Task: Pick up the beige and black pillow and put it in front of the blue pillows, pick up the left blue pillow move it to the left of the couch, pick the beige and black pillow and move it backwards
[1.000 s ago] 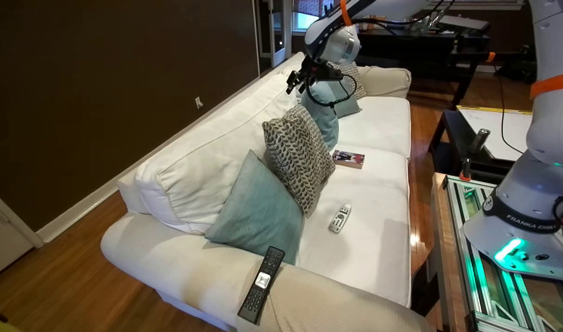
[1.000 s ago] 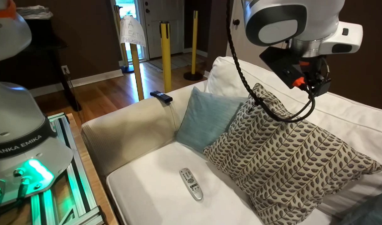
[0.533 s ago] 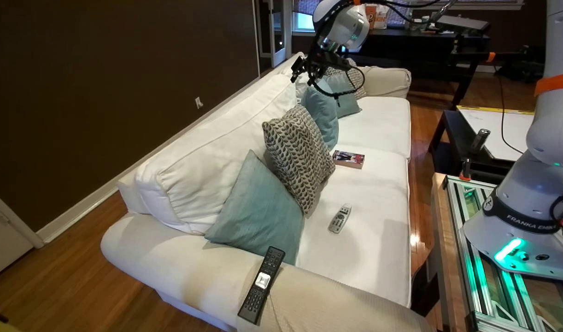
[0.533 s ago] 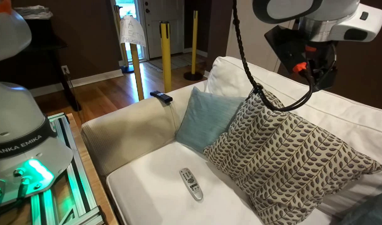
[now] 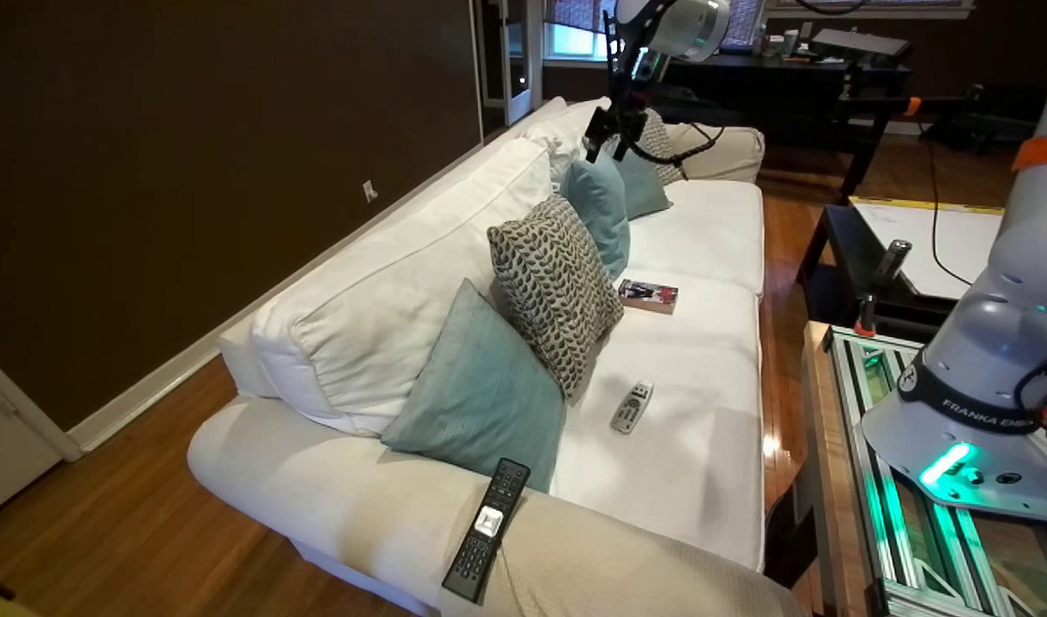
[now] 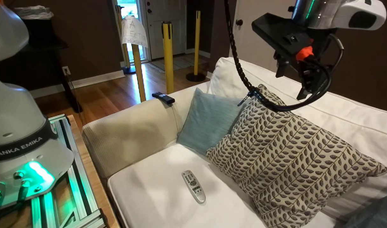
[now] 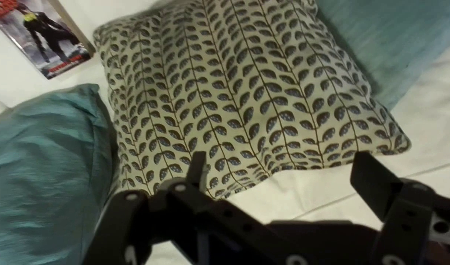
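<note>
My gripper [image 7: 281, 162] hangs above the couch [image 5: 695, 364] with its jaws spread wide, holding nothing; the patterned pillow [image 7: 239, 88] fills the upper middle of the wrist view, leaning on the back cushion [image 7: 302, 193], with one blue pillow [image 7: 401, 44] at upper right and a second blue pillow [image 7: 41, 176] at lower left; the former sits against the armrest [image 5: 361, 488] at lower centre of an exterior view, so I judge its move done and the step in hand the last one, easing the patterned pillow backwards; it may even be finished, since the top looks settled on the cushion.

If it wants another touch, I should turn the wrist first; both fingertips [image 7: 370, 176] line up along the top seam rather than across it, and the jaws ought to straddle it; then I pinch near the middle, lift barely, press towards the back and release straight up; soft cloth probably bunches if I shove it, so slow is best; I must keep clear of the second blue pillow, and mind the cable [image 6: 282, 108], which loops before the patterned pillow's upper corner, right of centre in an exterior view; whether it touches, I cannot tell.
</note>
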Robot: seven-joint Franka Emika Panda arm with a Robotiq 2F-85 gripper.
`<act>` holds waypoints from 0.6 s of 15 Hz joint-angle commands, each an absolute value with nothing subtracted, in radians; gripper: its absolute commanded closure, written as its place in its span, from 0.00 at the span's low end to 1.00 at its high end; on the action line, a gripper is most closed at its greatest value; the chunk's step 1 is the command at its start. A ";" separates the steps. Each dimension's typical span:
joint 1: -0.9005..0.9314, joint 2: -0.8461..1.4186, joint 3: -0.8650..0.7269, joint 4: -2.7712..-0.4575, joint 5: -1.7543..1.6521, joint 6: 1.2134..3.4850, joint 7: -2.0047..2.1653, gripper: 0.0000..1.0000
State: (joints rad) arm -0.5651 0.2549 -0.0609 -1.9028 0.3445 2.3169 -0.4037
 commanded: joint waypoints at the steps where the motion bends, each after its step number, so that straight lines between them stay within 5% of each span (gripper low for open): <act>1: -0.485 0.165 -0.145 -2.017 0.254 2.340 -0.441 0.00; 9: -0.412 0.040 -0.198 -2.205 0.283 2.523 -0.599 0.00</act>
